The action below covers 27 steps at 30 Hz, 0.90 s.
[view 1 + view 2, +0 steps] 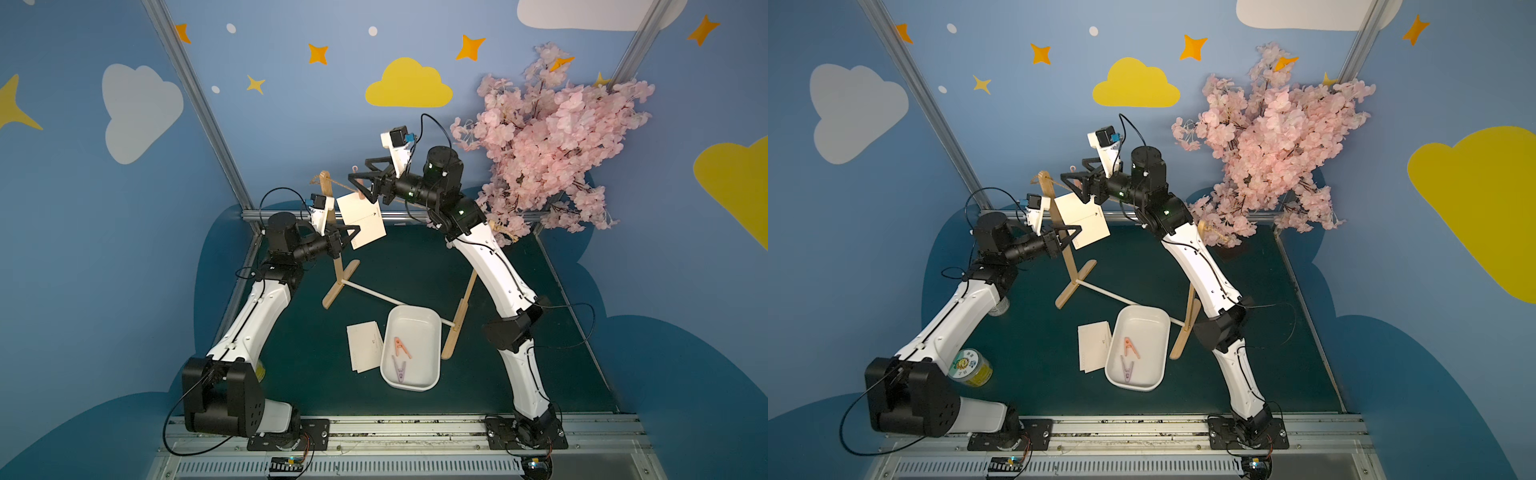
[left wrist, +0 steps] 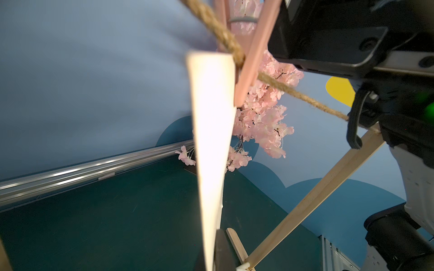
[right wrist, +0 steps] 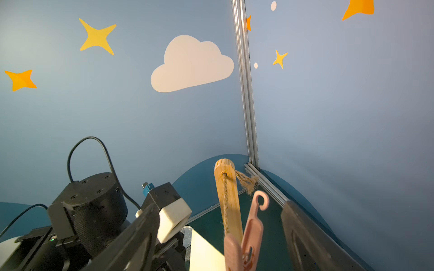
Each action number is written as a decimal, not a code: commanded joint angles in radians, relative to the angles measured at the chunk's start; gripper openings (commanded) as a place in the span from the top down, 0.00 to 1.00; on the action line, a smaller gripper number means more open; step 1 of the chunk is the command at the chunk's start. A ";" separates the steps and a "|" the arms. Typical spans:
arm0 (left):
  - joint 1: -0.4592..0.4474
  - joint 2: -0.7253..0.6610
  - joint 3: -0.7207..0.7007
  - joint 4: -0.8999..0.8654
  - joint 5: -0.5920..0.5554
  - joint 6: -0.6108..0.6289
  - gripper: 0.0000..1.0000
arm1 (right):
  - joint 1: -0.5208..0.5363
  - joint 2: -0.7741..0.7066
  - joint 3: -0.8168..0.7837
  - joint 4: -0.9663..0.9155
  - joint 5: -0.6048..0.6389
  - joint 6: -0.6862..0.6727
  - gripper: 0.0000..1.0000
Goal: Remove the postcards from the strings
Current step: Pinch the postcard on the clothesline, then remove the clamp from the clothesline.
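Both top views first. One hanging postcard (image 1: 360, 220) clipped at its upper edge to the string (image 1: 338, 187) by a pink clothespin (image 1: 364, 191), tilted, just beside the far post (image 1: 338, 266). Its lower corner, on the post's side, pinched in the closed left jaws. Wide-spread right jaws above the card's upper edge, one on each side of the clothespin. Two loose postcards (image 1: 365, 347) flat on the bench (image 1: 311, 374), stacked askew, edges just beside the white tray (image 1: 436, 332). In the tray, a pink pin (image 1: 401, 347) and a purple pin (image 1: 400, 370), apart. Tray's far rim near the white rod (image 1: 374, 294) and the near post (image 1: 465, 303). Open bench beyond the rod and along the front edge. In a top view, a small tin (image 1: 971, 368) beside the left arm.

Left wrist view next. Hanging postcard (image 2: 211, 140) nearly edge-on, narrowing toward the camera; clothespin (image 2: 253, 58) clamped on its top corner across the string (image 2: 305, 98). Bare bench up to the back rail (image 2: 94, 169) on one side of the card, near post (image 2: 317, 194) slanting across the other.

Right wrist view last. Clothespin (image 3: 252, 225) between the open jaws, clear gap on both sides. Far post's top (image 3: 229, 199) right behind it, string threaded through its hole and knotted. Card's corner (image 3: 204, 253) at the picture's lower edge, left arm's wrist (image 3: 89, 206) close by.
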 commanded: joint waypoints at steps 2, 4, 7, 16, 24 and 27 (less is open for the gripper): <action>0.003 -0.017 0.026 -0.029 0.018 0.024 0.94 | -0.005 0.027 0.025 0.035 -0.031 0.006 0.17; 0.004 -0.016 0.028 -0.030 0.022 0.027 0.95 | -0.006 0.032 0.025 0.035 -0.036 0.005 0.17; 0.005 -0.012 0.033 -0.033 0.026 0.030 0.96 | -0.008 0.037 0.026 0.025 -0.044 0.000 0.17; 0.004 -0.017 0.052 -0.069 0.030 0.061 0.97 | -0.010 0.050 0.025 0.008 -0.080 -0.007 0.17; 0.006 -0.016 0.070 -0.096 0.035 0.085 0.97 | -0.010 0.059 0.025 -0.020 -0.097 -0.019 0.17; 0.006 -0.016 0.072 -0.105 0.034 0.092 0.97 | -0.010 0.062 0.025 -0.029 -0.096 -0.025 0.17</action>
